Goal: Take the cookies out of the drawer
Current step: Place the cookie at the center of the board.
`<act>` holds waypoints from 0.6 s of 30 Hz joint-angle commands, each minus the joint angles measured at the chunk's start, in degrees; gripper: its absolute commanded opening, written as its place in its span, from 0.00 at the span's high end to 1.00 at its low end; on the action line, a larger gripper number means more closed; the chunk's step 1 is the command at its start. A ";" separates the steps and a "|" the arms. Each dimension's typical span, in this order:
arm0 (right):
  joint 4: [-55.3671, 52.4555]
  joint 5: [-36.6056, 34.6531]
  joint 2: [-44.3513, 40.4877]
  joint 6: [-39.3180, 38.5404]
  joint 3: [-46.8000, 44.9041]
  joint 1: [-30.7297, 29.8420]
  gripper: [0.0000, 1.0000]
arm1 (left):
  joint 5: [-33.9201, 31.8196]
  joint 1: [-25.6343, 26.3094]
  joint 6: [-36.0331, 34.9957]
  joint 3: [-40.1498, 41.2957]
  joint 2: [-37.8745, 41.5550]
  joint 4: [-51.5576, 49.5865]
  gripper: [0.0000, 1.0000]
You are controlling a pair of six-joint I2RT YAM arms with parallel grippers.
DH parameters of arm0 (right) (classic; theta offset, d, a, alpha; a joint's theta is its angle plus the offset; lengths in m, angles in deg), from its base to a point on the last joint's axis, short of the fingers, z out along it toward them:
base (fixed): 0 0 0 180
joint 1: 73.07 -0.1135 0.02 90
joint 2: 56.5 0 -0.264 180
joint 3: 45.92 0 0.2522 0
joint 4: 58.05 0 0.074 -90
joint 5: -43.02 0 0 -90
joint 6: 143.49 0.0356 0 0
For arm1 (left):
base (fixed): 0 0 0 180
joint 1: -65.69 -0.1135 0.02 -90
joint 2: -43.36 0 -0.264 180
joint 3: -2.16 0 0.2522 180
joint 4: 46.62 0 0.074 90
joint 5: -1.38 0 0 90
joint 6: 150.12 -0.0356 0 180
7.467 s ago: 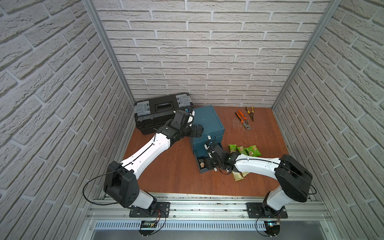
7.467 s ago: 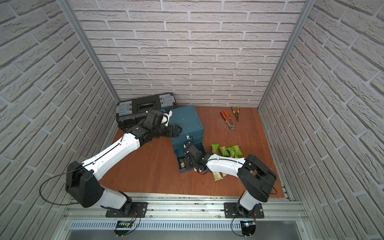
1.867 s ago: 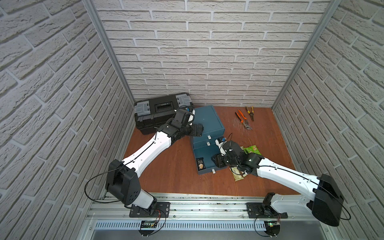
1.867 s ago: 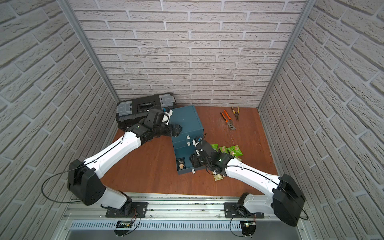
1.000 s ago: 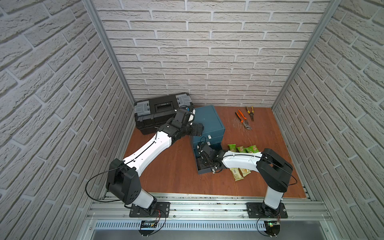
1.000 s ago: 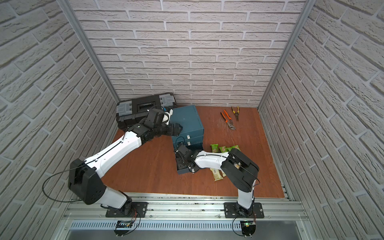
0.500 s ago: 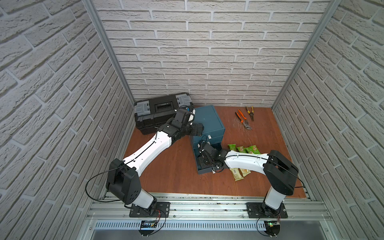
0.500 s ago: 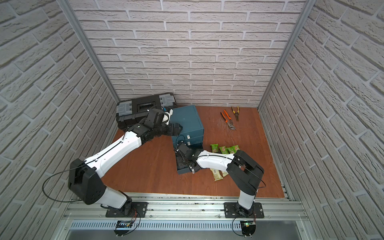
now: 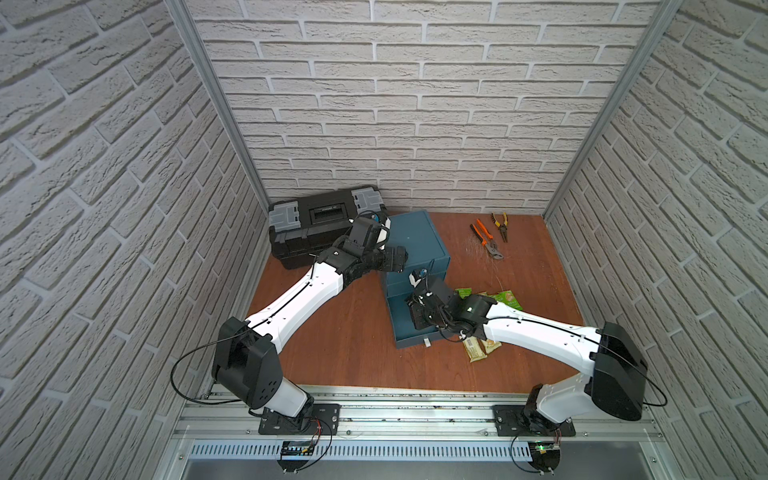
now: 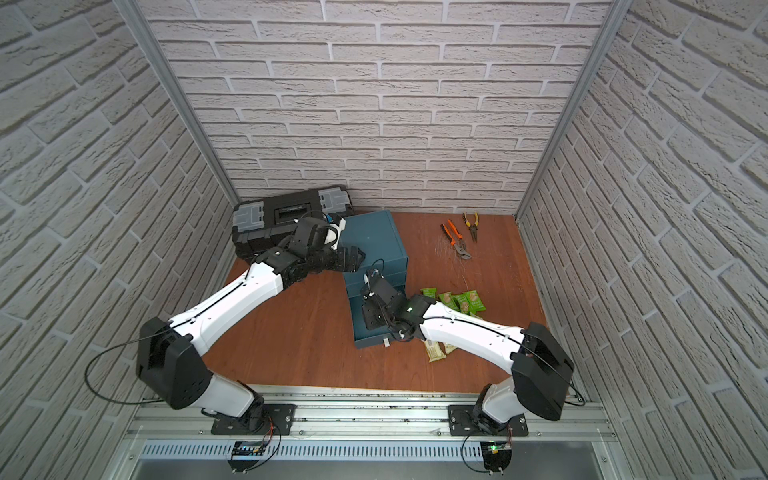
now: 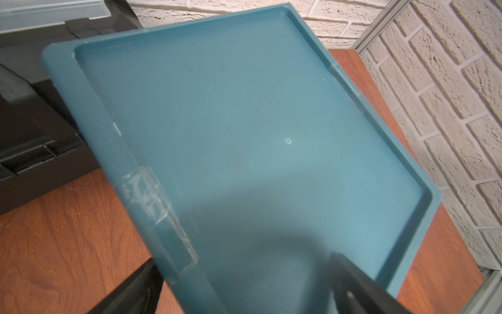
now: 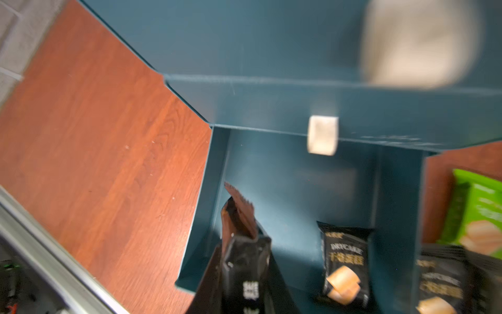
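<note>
Fingers [image 12: 206, 293] on your right gripper [image 12: 243, 262] are pinching one black packet [image 12: 240, 217]; left gripper's [image 11: 244, 261], spread, are straddling the cabinet [image 11: 231, 122], likely steadying it.

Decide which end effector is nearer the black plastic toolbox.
Left. The left end effector sits at the teal cabinet beside the black plastic toolbox; the right end effector holds a black cookie packet over the open drawer, farther away.

Cookies [image 12: 344, 267]: glossy plastic-film wrappers
Drawer [image 12: 285, 174]: smooth matt teal plastic
Table [image 9: 332, 332]: smooth wood-grain surface
Walls [image 9: 415, 104]: rough brick texture
Toolbox [image 9: 291, 245]: matt black plastic
</note>
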 commanded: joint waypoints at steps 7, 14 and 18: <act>-9.77 -3.03 -16.18 0.96 -6.94 -0.18 0.95 | -0.07 0.75 -0.82 0.96 -1.92 -3.20 0.02; -12.68 0.83 -23.41 4.11 -16.73 -0.28 0.95 | -0.75 1.00 -0.73 0.47 -2.24 -3.56 0.02; -11.81 1.98 -26.71 6.53 -21.13 -0.35 0.95 | -1.00 1.06 -0.73 -0.06 -2.51 -3.91 0.01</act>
